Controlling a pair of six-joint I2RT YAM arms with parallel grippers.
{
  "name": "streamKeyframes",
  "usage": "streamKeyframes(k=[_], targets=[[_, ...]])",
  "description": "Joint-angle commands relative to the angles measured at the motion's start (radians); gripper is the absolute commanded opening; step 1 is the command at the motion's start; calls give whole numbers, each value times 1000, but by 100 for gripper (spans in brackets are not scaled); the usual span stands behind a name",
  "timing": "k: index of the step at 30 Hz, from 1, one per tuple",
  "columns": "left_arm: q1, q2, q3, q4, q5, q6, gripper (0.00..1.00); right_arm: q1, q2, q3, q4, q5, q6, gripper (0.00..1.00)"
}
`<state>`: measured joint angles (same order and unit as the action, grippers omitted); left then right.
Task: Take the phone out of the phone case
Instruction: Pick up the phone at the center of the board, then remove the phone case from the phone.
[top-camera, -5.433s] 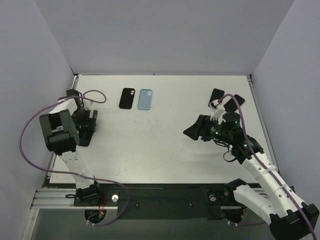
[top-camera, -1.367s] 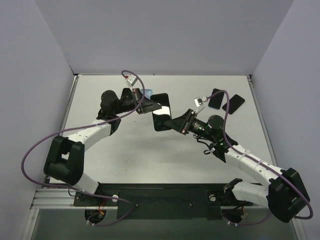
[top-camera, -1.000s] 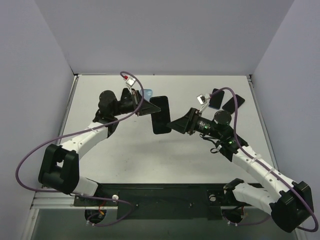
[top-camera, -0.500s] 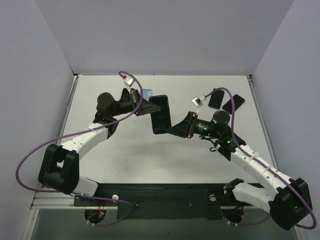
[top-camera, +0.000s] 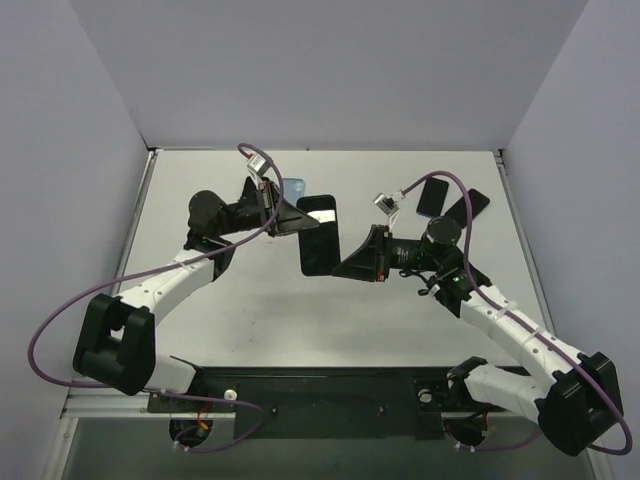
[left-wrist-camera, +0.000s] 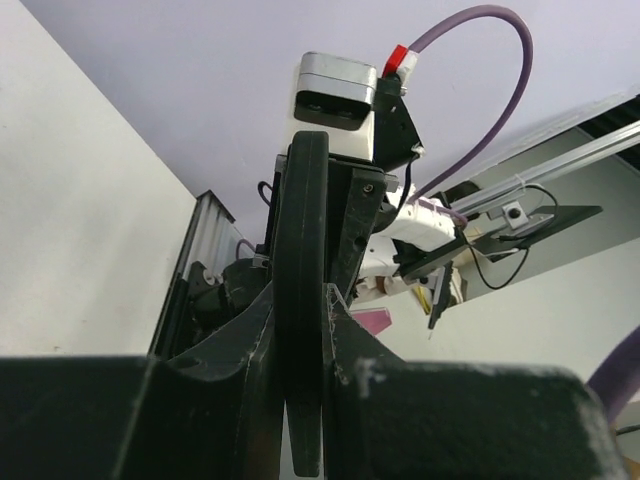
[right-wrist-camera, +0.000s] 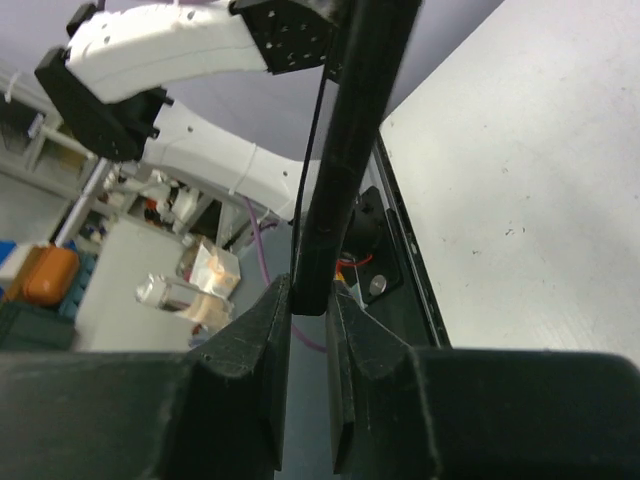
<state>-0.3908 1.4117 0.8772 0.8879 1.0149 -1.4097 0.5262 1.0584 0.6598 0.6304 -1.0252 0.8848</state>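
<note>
The black phone (top-camera: 320, 238), still inside its black phone case, hangs upright above the middle of the table with its glossy face toward the top camera. My left gripper (top-camera: 297, 215) is shut on its upper left edge. In the left wrist view the phone (left-wrist-camera: 305, 230) stands edge-on, pinched between my fingers (left-wrist-camera: 355, 350). My right gripper (top-camera: 347, 267) is shut on its lower right corner. The right wrist view shows that corner (right-wrist-camera: 318, 285) between my closed jaws. Phone and case cannot be told apart.
A light blue case (top-camera: 293, 186) lies at the back of the table, partly hidden behind the left gripper. Two dark phones or cases (top-camera: 434, 196) (top-camera: 468, 204) lie at the back right. The white walls enclose the table on three sides.
My right gripper has moved in from the right and closed on the phone's lower corner. The left gripper kept its hold, and the phone shifted slightly.
</note>
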Motion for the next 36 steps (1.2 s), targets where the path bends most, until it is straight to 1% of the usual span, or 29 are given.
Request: streamKeyframes(k=[1, 2, 3, 4, 5, 6, 7, 8, 11, 13, 16, 17, 18, 19, 20, 21, 22, 23, 24, 25, 26, 27, 28, 29, 30, 32, 33, 35, 36], targets=[[-5, -63, -1, 211, -18, -231, 0, 50, -28, 115, -151, -167, -275, 0], [-6, -65, -13, 242, -19, -312, 0, 76, -32, 162, -228, -165, -434, 0], [-8, -66, -20, 326, -24, -351, 0, 86, -32, 197, -429, -156, -514, 0], [-8, -68, -35, 362, -30, -433, 0, 110, -19, 255, -507, -154, -673, 0], [-8, -66, -40, 423, -32, -472, 0, 118, -8, 279, -626, -157, -735, 0], [-8, -69, -47, 442, -35, -524, 0, 126, 20, 322, -693, -170, -821, 0], [-8, -69, -53, 485, -36, -550, 0, 126, 37, 342, -759, -191, -867, 0], [-8, -66, -55, 512, -39, -590, 0, 126, 61, 371, -788, -196, -941, 0], [-8, -62, -61, 595, -55, -675, 0, 120, 112, 412, -851, -182, -1021, 0], [-10, -63, -57, 600, -71, -683, 0, 116, 146, 442, -879, -184, -1052, 0], [-13, -79, -47, 582, -78, -670, 0, 124, 178, 474, -876, -99, -1047, 0], [-14, -83, -44, 573, -79, -664, 0, 121, 181, 472, -850, -60, -988, 0], [-19, -86, -38, 565, -76, -658, 0, 117, 184, 445, -739, 6, -916, 0], [-19, -89, -35, 548, -72, -643, 0, 103, 184, 440, -703, 13, -855, 0], [-19, -89, -38, 540, -72, -638, 0, 97, 180, 423, -640, 107, -796, 0], [-19, -88, -38, 546, -81, -635, 0, 72, 170, 400, -583, 190, -656, 0], [-20, -88, -40, 552, -85, -634, 0, 55, 166, 382, -481, 245, -597, 0], [-22, -88, -49, 559, -101, -629, 0, 35, 146, 339, -444, 331, -460, 0], [-29, -86, -52, 559, -110, -624, 0, 28, 134, 321, -417, 508, -402, 0], [-34, -88, -60, 557, -127, -606, 0, 24, 117, 275, -385, 536, -294, 0], [-46, -88, -63, 551, -131, -597, 0, 26, 111, 261, -365, 607, -252, 0], [-51, -83, -66, 549, -139, -574, 0, 31, 98, 236, -373, 658, -150, 0], [-65, -83, -61, 533, -136, -562, 0, 32, 89, 218, -339, 718, -32, 0], [-69, -77, -60, 522, -137, -542, 0, 32, 86, 165, -296, 729, 26, 0], [-80, -74, -60, 504, -139, -535, 0, 34, 84, 140, -185, 737, 157, 0], [-89, -62, -75, 525, -163, -532, 0, 50, 124, 100, -31, 690, 256, 0], [-91, -63, -81, 529, -195, -528, 0, 58, 132, 112, -14, 676, 264, 0], [-91, -78, -115, 519, -251, -497, 0, 78, 134, 141, -59, 643, 229, 0], [-91, -86, -133, 481, -268, -456, 0, 84, 118, 149, -84, 640, 170, 0]])
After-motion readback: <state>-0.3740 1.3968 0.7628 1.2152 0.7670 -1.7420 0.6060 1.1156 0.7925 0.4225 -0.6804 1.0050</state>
